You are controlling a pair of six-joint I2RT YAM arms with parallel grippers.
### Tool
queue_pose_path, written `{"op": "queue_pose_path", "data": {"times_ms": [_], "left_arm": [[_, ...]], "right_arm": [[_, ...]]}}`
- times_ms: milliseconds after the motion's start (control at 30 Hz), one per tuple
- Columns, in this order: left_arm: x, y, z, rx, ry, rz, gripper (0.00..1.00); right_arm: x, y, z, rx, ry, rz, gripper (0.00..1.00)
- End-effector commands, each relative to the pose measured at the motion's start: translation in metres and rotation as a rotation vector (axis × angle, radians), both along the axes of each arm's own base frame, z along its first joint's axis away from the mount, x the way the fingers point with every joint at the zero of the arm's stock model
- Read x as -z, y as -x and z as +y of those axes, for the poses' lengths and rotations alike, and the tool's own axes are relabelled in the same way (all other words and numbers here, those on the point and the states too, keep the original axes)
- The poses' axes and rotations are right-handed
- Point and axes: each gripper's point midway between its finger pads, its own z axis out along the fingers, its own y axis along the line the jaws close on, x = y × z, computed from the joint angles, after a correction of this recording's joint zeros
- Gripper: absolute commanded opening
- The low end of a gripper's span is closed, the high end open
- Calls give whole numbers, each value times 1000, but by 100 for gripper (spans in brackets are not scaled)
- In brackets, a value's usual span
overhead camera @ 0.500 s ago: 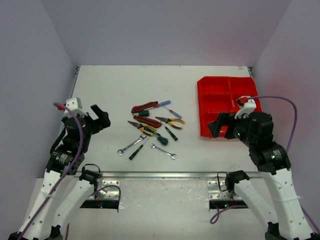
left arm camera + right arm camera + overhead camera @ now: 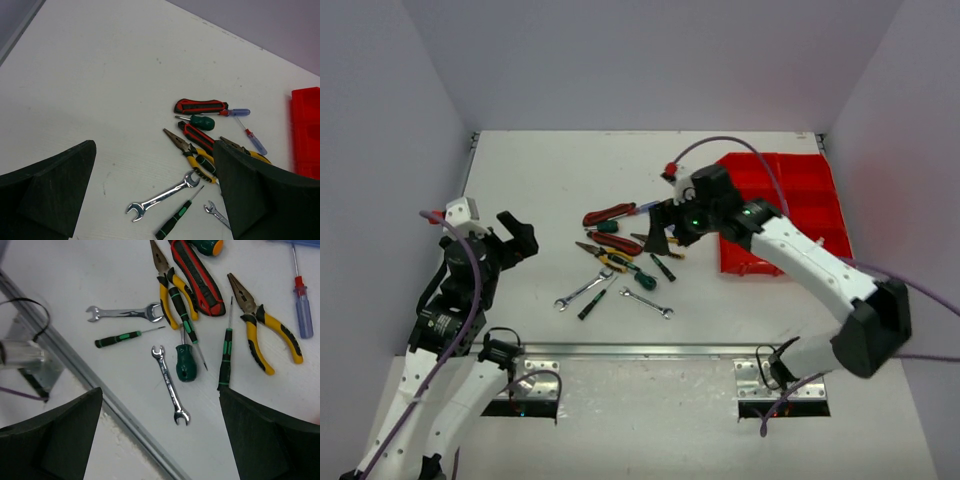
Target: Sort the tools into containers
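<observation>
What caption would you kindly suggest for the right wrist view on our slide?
Open right gripper above the unsorted tools on the table.

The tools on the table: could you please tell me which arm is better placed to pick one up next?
Right. The right hand, open, hangs over the tools, with the red tray close by. The left hand, also open, sits off to the side, short of them.

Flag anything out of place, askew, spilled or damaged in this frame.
Nothing looks damaged or spilled. The hand tools lie in a loose central heap, several crossing one another, as expected before sorting. The red tray sits square at the far right, its visible compartments bare.
</observation>
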Motion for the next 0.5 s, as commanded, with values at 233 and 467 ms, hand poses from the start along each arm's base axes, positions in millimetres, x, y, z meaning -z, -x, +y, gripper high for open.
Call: {"op": "queue_pose_path", "data": {"times_ms": [233, 467], "left_arm": [[-22, 4, 1, -5, 28, -98, 100], [-24, 5, 1, -7, 31, -105, 100]], "right_arm": [[118, -20, 40, -144, 588, -32, 70], [157, 4, 44, -202, 579, 38, 55]]}}
